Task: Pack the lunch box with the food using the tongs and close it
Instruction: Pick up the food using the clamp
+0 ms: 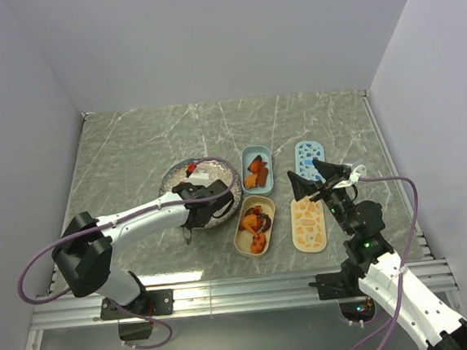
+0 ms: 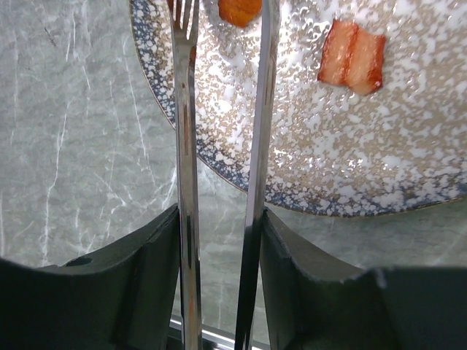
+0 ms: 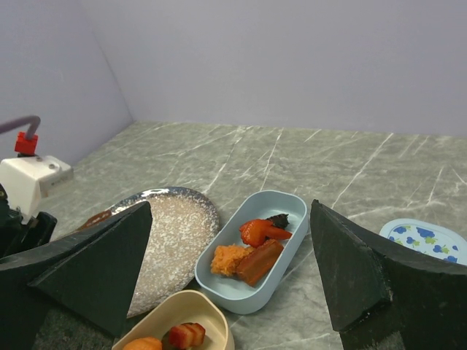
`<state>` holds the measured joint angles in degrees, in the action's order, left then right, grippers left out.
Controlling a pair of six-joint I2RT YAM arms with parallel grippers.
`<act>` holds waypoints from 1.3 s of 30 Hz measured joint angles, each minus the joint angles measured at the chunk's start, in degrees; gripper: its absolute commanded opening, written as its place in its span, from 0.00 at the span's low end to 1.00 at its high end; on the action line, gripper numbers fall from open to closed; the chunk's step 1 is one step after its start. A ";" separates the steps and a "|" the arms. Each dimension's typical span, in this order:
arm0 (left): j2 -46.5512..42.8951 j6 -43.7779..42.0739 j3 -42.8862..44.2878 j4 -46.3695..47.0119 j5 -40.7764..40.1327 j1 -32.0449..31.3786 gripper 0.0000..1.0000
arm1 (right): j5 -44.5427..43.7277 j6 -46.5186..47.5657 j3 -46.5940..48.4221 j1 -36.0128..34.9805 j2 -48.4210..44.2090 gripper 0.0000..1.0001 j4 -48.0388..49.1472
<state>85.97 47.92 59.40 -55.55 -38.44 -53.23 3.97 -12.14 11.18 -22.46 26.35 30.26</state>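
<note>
Steel tongs, held in the left claw, should straddle one chunk on the plate before squeezing gently; right claw gapes empty.

A robotics lab cell; plain lilac walls enclose a marble-patterned bench; aluminium rails (along its near edge) carry the arm mounts.

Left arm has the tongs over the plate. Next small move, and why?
Probably squeeze the left end effector to close the tongs: their arms stand parted over the plate with an orange chunk between them near the tips, not gripped. How high they ride I cannot tell. The striped reddish piece can wait.
</note>
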 measured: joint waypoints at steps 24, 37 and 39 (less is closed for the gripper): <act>2.34 -3.30 -0.02 0.76 0.63 0.00 0.25 | 0.02 -0.02 0.00 0.02 0.44 0.96 0.00; 0.17 -3.26 4.46 -2.43 -0.15 -1.20 0.25 | 0.07 -0.02 0.00 0.02 0.74 0.96 0.02; 0.20 -3.23 5.05 -2.60 -0.37 -1.86 0.25 | 0.09 -0.02 0.00 0.02 0.83 0.96 0.00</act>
<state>86.17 44.69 64.45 -58.15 -38.81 -55.09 4.05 -12.16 11.18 -22.44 27.18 30.26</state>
